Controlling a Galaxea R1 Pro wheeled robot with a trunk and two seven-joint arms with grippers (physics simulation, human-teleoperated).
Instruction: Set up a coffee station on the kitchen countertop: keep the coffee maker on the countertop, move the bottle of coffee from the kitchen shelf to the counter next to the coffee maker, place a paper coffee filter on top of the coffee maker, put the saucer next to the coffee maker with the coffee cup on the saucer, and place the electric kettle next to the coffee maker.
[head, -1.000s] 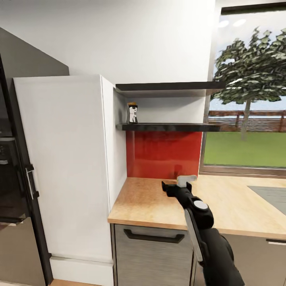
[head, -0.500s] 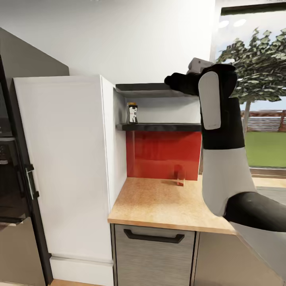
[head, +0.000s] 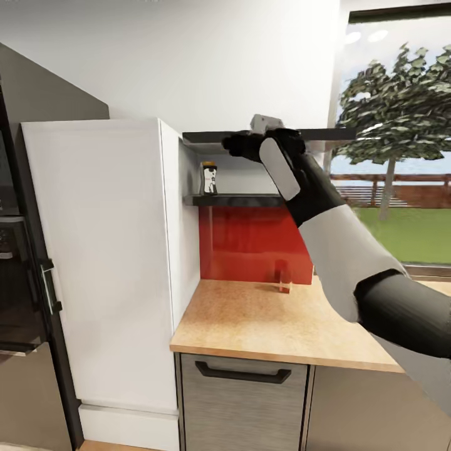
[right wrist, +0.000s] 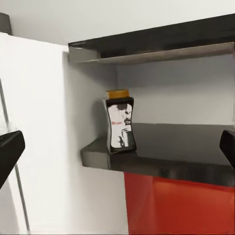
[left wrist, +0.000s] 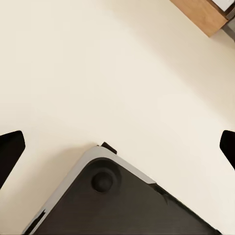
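Nearest the robot, the wooden desk (head: 250,319) runs bare from its front edge back to the red backsplash (head: 250,244), where a small reddish glass (head: 284,279) stands close against the wall; the open board before it leaves wide room. Above, the right arm reaches up and across, its right pincer (head: 241,145) level with the underside of the upper shelf (head: 213,138) and apart from the bottle of coffee (head: 208,178). In the right wrist view the pincer's two dark fingertips (right wrist: 10,149) sit at opposite borders, so its fingers are spread wide. The bottle of coffee stands upright on the lower black shelf (right wrist: 161,156), near that shelf's front edge and close to the white cabinet side (head: 181,219). Its label carries a black-and-white face and a red strip of writing too small to read; the cap is amber. The left pincer (left wrist: 117,147) is likewise spread wide, over a pale floor (left wrist: 98,63).
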